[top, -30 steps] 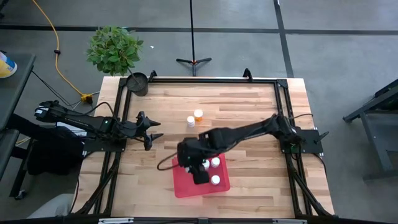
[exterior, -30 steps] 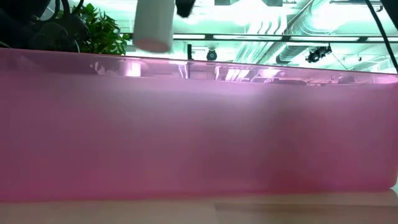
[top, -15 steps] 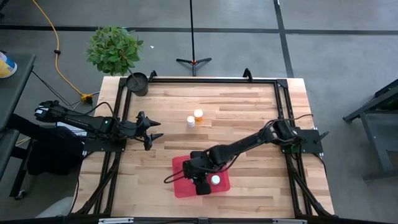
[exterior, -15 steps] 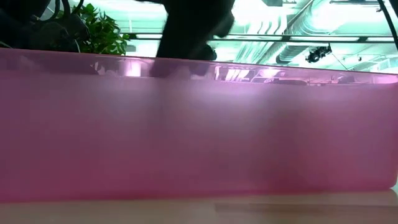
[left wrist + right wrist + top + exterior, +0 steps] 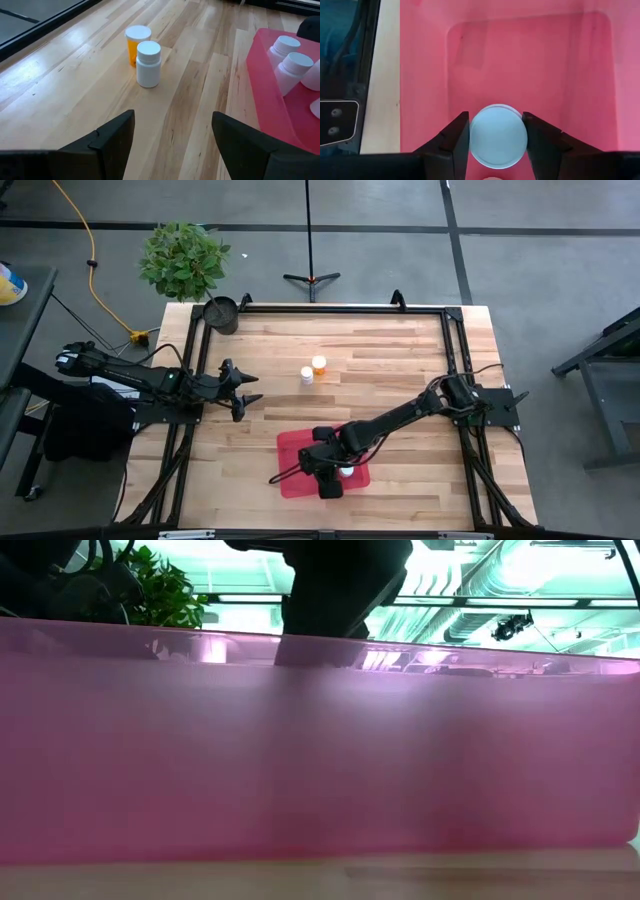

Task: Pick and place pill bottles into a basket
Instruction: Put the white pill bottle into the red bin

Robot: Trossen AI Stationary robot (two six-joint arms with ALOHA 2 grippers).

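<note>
Inside the red basket (image 5: 430,65), the right tool (image 5: 497,132) grips a pill bottle (image 5: 498,135) upright, cap up.

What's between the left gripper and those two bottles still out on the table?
Nothing visible. The left gripper is open, and only bare table lies between it and the white bottle and the orange bottle just behind it.

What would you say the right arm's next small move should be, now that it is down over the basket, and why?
Probably open the fingers and let go. The right gripper is shut on a white-capped pill bottle low inside the red basket, with the basket's bottom beneath. Two bottles, one orange and one white, wait on the table, and the left gripper is open and idle.
</note>
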